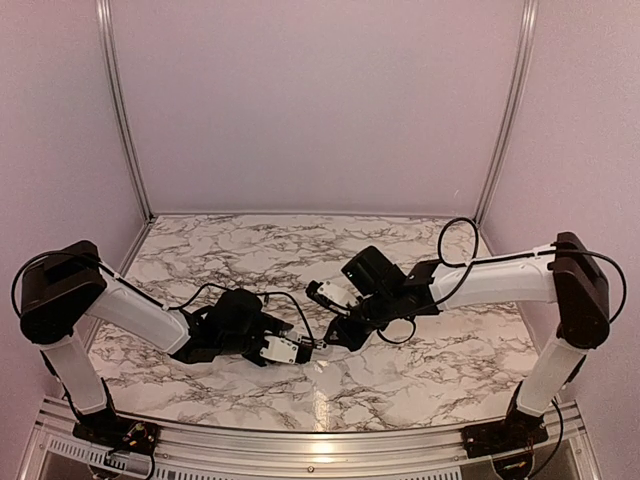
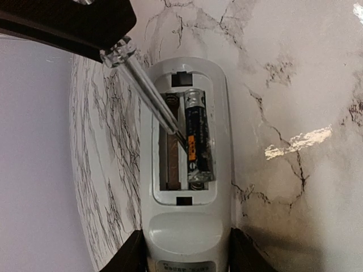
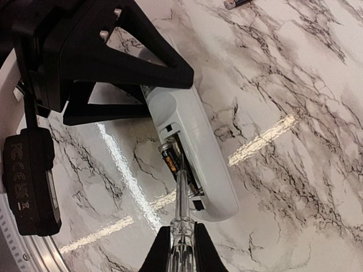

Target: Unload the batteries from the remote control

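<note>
left end effector [image 2: 188,256] is clamped across the remote [image 3: 195,127] at its lower end, back side up, cover off. Can't tell if the remote rests on the counter [image 2: 283,85] or sits just above it.

right end effector [image 3: 181,249] is pinched on a clear-handled stick [image 2: 150,90], which reaches straight ahead of it into the open bay. The tip sits at the inner side of the one battery [image 2: 198,139] in there; touching or just short, can't tell. The empty slot [image 2: 169,141] is right beside it.

The other battery [image 3: 235,3] lies loose on the counter, well beyond the right end effector, past the remote.

Looks like one is out and number two is being pried. Next move, I'd say: get the tip under the battery's edge and lever it up and out. The left grip needs to hold firm or the remote twists and the tip skids.
</note>
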{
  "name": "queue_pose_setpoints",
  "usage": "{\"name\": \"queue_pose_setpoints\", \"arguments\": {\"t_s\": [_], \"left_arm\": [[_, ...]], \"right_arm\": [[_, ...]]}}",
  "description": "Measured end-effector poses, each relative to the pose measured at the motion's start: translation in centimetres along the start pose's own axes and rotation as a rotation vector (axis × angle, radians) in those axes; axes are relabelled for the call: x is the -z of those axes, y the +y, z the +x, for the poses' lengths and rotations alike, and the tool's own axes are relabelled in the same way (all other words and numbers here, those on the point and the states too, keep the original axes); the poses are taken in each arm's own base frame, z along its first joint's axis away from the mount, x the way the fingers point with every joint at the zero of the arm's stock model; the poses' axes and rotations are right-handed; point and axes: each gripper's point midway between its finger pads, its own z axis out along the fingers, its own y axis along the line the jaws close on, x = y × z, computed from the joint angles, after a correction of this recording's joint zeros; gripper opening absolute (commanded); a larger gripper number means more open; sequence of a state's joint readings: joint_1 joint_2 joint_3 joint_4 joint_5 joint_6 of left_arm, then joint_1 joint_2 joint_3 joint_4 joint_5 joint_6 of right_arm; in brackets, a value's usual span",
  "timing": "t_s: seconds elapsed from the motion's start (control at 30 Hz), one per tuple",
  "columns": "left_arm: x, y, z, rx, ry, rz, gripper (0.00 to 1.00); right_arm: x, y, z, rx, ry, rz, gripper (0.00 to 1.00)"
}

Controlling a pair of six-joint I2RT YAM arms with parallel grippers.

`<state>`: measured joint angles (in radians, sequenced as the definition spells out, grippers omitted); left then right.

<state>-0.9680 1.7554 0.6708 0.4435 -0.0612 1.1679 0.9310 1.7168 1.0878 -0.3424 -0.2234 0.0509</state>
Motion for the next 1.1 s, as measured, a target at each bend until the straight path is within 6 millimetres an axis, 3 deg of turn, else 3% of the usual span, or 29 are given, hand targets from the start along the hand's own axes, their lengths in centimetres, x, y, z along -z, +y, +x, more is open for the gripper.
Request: {"name": "queue_pose_setpoints", "arguments": {"t_s": [1.1], "left_arm": [[-0.2,-0.2,-0.9,0.02,-0.036,0.045,0.0]], "right_arm": [[0.4,0.0,1.1,-0.015,-0.052,-0.002,0.0]]}}
